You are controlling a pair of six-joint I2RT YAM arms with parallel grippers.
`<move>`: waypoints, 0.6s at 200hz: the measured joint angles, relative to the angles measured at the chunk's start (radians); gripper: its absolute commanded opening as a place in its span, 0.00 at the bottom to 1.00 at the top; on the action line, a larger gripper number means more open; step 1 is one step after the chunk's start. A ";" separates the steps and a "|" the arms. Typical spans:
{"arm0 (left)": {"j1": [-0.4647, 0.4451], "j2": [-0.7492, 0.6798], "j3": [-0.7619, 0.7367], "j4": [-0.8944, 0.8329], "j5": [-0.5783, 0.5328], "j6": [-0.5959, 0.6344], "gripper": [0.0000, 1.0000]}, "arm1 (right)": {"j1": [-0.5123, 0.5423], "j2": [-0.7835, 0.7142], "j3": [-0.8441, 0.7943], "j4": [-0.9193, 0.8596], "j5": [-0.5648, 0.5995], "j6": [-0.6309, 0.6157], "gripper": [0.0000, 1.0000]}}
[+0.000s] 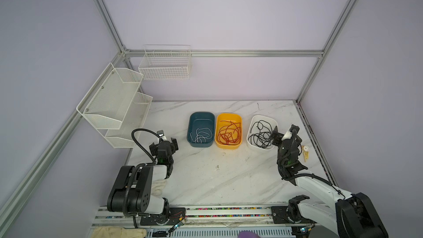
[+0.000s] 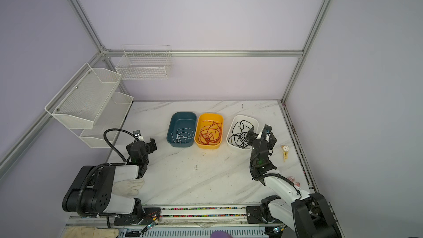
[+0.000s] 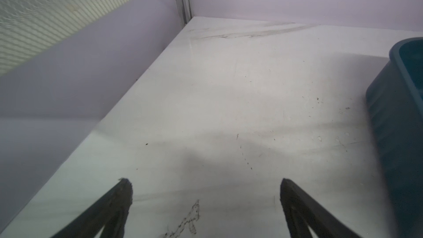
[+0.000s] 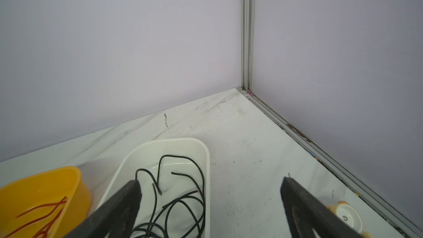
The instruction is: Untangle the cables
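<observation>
On the marbled table (image 1: 206,175), in both top views, we see three smooth plastic tubs in a row. The white cables (image 1: 201,135) lie curled in the teal tub (image 1: 201,112), the red-orange cables (image 1: 229,131) in the yellow tub (image 1: 229,114), and the black cables (image 1: 259,137) in the white tub (image 1: 263,116). Each colour sits apart, so the sorting looks almost done to us. The right claw (image 1: 285,133) hangs at the right edge of the white tub, its jaws spread with nothing between them. The left claw (image 1: 163,145), also spread and empty, stands well apart to the left of the teal tub. The right arm is therefore clearly nearer to the black bundle, which lies just to the left of its claw, and we judge that any coming move belongs to this arm. From the left wrist we see only bare, slightly scratched table beyond two dark fingertips (image 3: 124,186), and the matte side of the teal tub close by. From the right wrist, one finger hangs over the inside of the white tub and the other over bare table, so the tub's side wall runs between the jaws. The black cables there are thin, round and springy, in loose crossing loops without one long axis, and some cut ends show.
</observation>
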 measured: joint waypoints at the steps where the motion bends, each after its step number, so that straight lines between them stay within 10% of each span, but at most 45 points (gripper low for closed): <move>1: 0.000 0.003 0.000 0.002 0.001 0.000 1.00 | -0.004 0.009 -0.004 0.013 -0.001 0.000 0.97; 91: 0.007 0.056 0.000 0.095 0.059 0.022 1.00 | -0.143 0.577 -0.044 0.707 -0.286 -0.138 0.97; 120: 0.007 0.056 0.000 0.114 0.061 0.023 1.00 | -0.195 0.658 -0.002 0.689 -0.343 -0.130 0.98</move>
